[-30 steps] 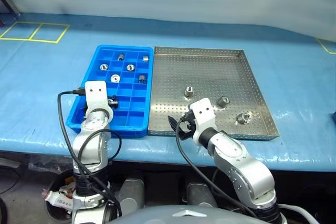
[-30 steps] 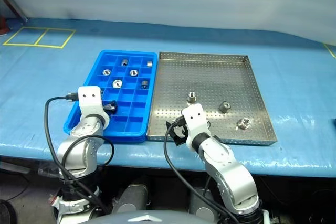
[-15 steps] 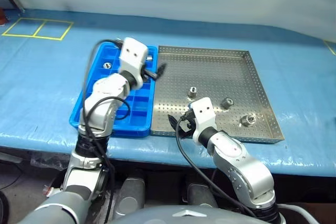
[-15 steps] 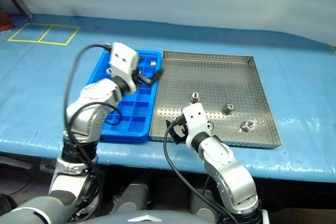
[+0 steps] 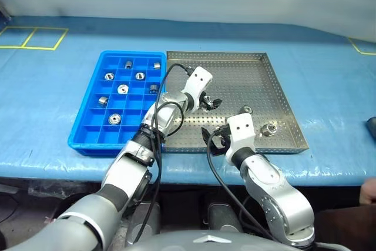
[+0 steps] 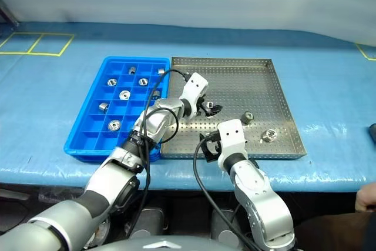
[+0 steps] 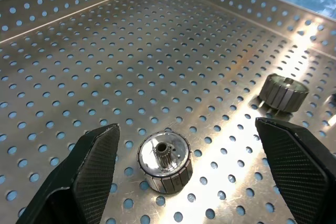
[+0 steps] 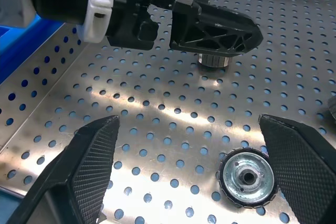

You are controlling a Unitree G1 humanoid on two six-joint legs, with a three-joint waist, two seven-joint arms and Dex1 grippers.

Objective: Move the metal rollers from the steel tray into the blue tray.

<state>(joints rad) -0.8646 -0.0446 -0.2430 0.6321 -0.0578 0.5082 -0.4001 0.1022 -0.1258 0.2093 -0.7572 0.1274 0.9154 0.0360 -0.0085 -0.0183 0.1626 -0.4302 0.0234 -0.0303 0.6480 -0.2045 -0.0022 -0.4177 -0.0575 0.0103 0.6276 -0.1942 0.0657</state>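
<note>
Eight metal rollers (image 5: 123, 89) sit in the blue tray (image 5: 88, 139), which lies at the left on the counter (image 5: 47, 98), touching the steel tray (image 5: 276, 98). I see my left pincer (image 7: 184, 174) spread wide over the middle of the steel tray, one roller (image 7: 164, 161) standing between its fingers, unpinched. My right pincer (image 8: 181, 174) hangs spread near the tray's front edge, another roller (image 8: 245, 177) lying loose between its fingers. Two more rollers rest toward the tray's right edge.

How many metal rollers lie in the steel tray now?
4 metal rollers: one between the left fingers, one between the right fingers, two near the steel tray's right side. Others may be hidden.
</note>
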